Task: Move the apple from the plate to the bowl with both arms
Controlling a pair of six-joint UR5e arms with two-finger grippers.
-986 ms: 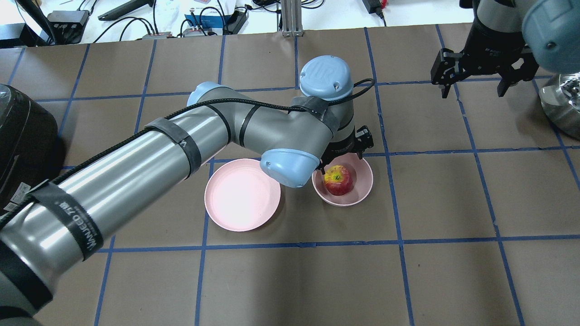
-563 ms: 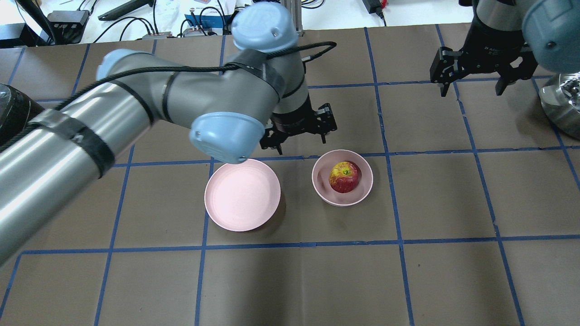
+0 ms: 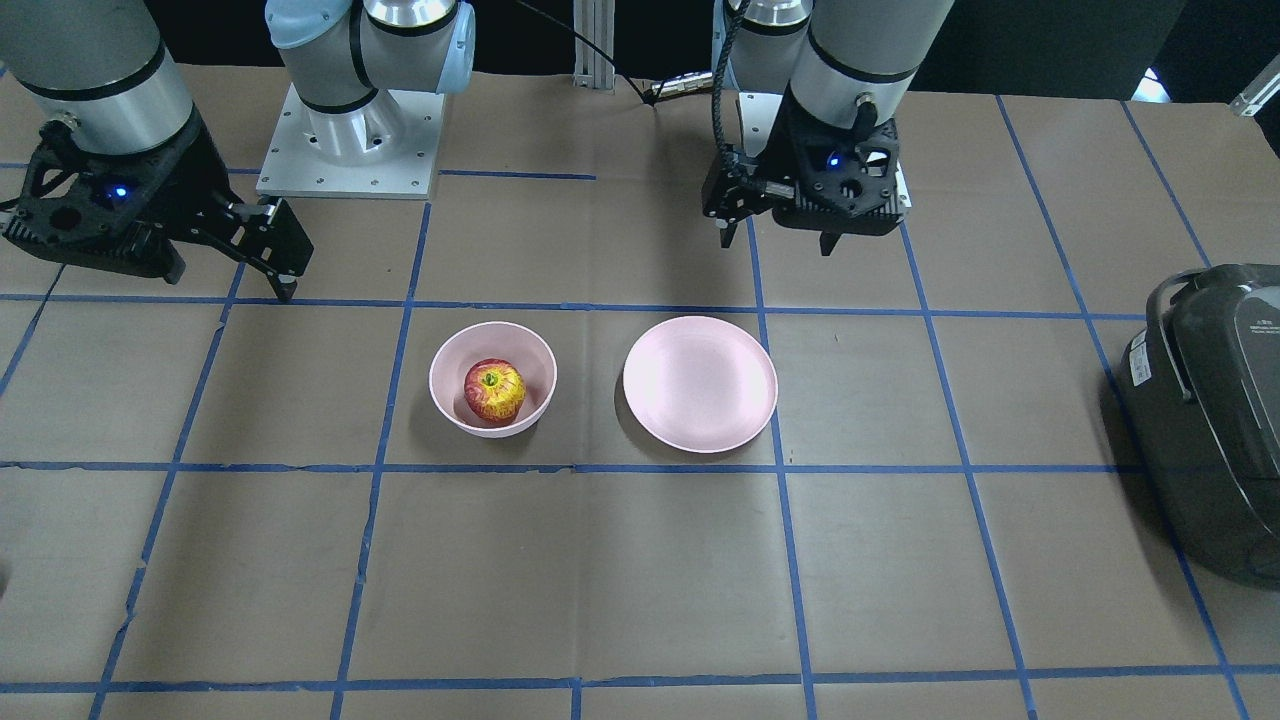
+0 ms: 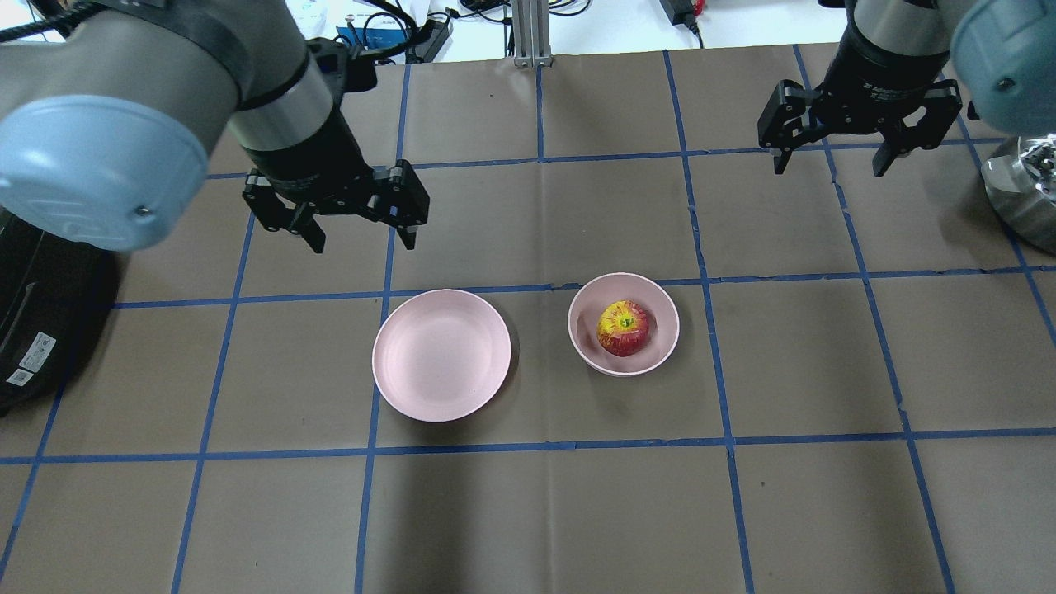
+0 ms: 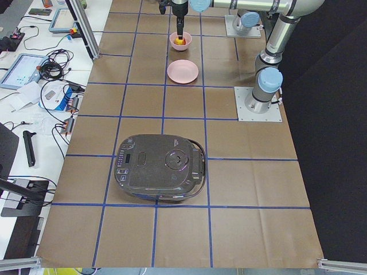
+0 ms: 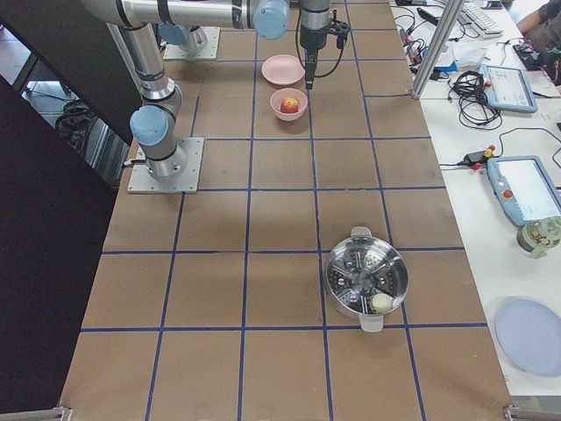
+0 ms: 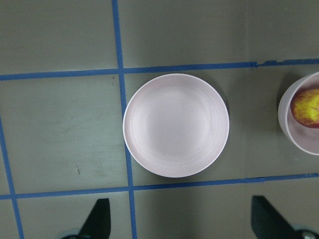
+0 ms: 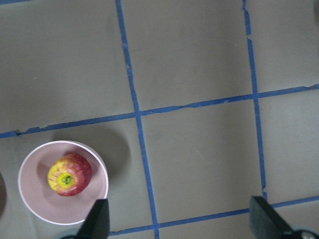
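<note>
The red and yellow apple [image 4: 624, 327] lies inside the deep pink bowl [image 4: 663, 347] at mid table; it also shows in the front view [image 3: 493, 389] and the right wrist view [image 8: 69, 175]. The flat pink plate [image 4: 441, 355] sits bare to the bowl's left, and in the left wrist view [image 7: 176, 125]. My left gripper [image 4: 361, 232] is open and empty, raised behind and left of the plate. My right gripper [image 4: 831, 157] is open and empty, raised far back right of the bowl.
A black rice cooker [image 3: 1215, 420] stands at the table's left end by my left arm. A steel steamer pot [image 6: 366, 280] stands at the right end. Cables and devices lie beyond the table's far edge [image 4: 528, 54].
My left arm has pulled up and away from the bowl, swinging left and back past the plate. The apple stays in the bowl. The right gripper shifted slightly left.
</note>
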